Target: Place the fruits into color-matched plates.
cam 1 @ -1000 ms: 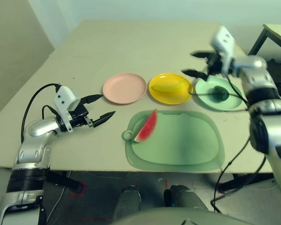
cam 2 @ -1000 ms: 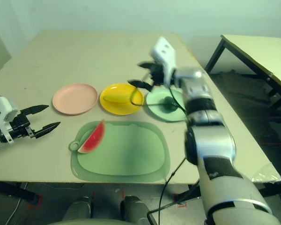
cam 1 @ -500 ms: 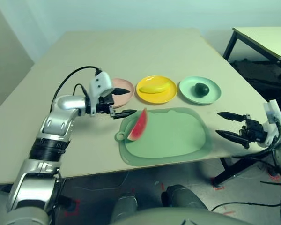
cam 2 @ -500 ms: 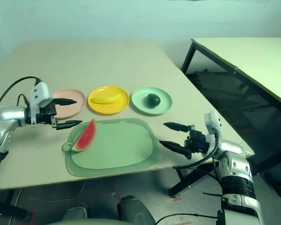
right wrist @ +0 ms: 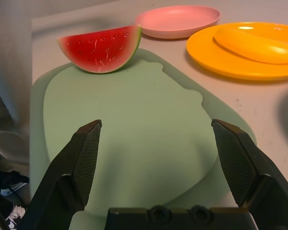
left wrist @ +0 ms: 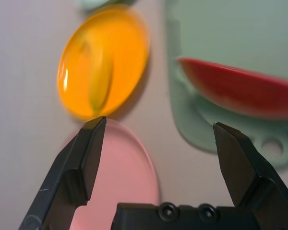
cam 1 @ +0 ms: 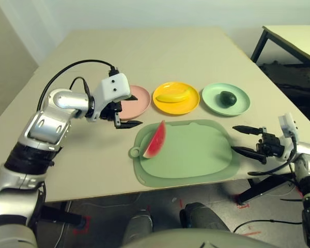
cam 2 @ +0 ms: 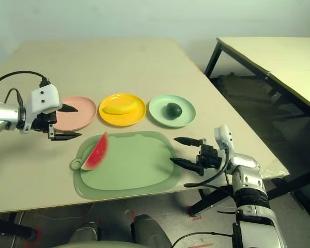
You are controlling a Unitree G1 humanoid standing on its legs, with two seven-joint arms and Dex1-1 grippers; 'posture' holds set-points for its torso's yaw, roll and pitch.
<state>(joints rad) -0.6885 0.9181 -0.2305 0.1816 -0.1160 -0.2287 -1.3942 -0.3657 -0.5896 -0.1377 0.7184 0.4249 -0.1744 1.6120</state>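
Watermelon: the red wedge [cam 1: 156,140] stood on its rind at the far-left end of the green mat [cam 1: 196,155], close to the ring tab. It was the one fruit not yet on a plate, so I judged it the piece left to handle.

Pink plate: it [cam 1: 138,101] lay bare, just beyond the mat's left corner (the natural home for a red fruit, I reckoned).

Banana: it [cam 1: 171,96] lay across the middle of the yellow plate [cam 1: 189,104], colour matched.

Avocado: the dark green one [cam 1: 227,98] sat in the mint plate [cam 1: 211,95], also matched.

My left gripper [cam 1: 124,117]: I hung it above the table between the pink plate's near rim and the wedge, pointing toward the mat, fingers spread wide with nothing between them. In my left wrist view the wedge [left wrist: 240,91] lay ahead and to one side of the gap, not inside it, so I was placed for an approach, not a grasp.

My right gripper [cam 2: 186,151]: I held it low at the mat's right edge, level and aimed across the mat, fingers parted and empty (parked out of the way, as I read it).

Risk: the wedge balanced on a curved rind, so a glancing touch could have tipped it; I thought a squeeze across its flat red faces the safer hold.
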